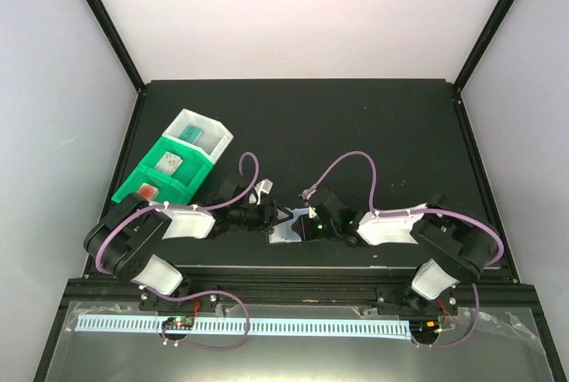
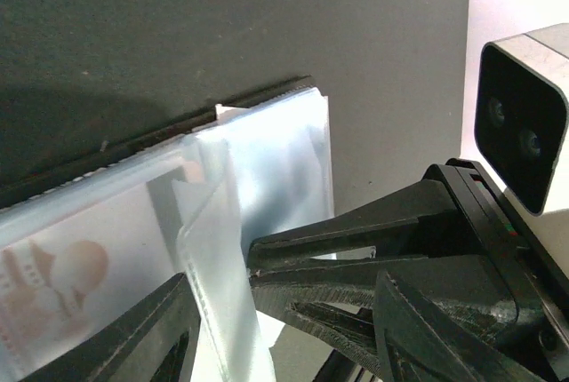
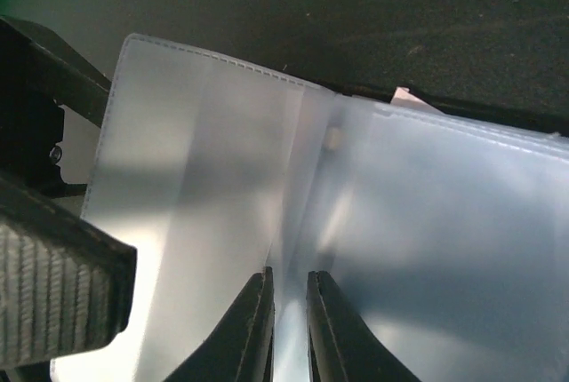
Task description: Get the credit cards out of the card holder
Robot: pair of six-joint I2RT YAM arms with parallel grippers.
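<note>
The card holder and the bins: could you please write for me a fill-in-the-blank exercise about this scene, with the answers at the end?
1. The card holder lies on a ____ table.
2. The rear bin, which holds the teal card, is ____.
3. The nearest bin, which holds the red-marked card, is ____.
Answers: black; white; green.
</note>
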